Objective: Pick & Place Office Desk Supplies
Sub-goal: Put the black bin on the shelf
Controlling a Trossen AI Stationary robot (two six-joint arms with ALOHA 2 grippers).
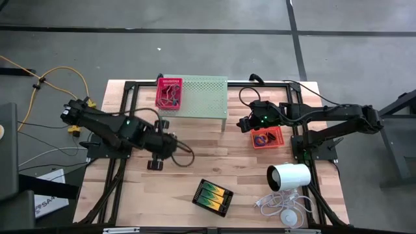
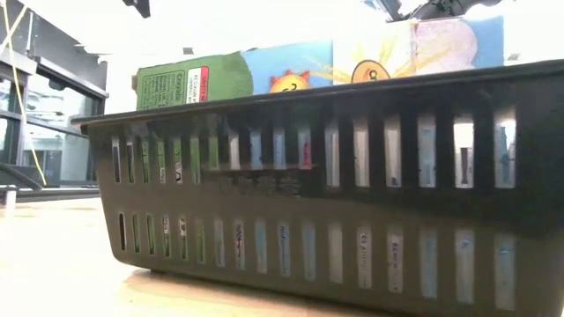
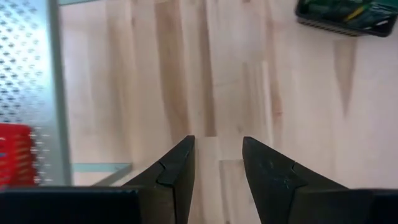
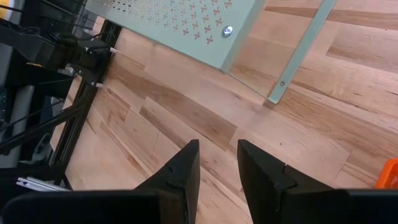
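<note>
My left gripper (image 1: 170, 145) hangs open over bare wood left of the table's middle, with nothing between its fingers (image 3: 177, 177). My right gripper (image 1: 249, 123) hovers just beyond the orange mesh tray (image 1: 268, 138), which holds small rings; its fingers (image 4: 186, 171) stand a little apart around nothing. The tray's corner (image 4: 390, 174) shows in the right wrist view. A red mesh tray (image 1: 169, 93) sits at the left end of the pale green stand (image 1: 207, 97). A black mesh tray (image 1: 212, 197) with colourful printed boxes rests flat near the front edge and fills the low view (image 2: 352, 194).
A white cylinder (image 1: 289, 177) with its coiled white cable (image 1: 279, 205) lies at the front right. The stand's legs (image 4: 298, 53) reach down to the table at the far middle. Bare wood lies between the stand and the black tray (image 3: 347, 15).
</note>
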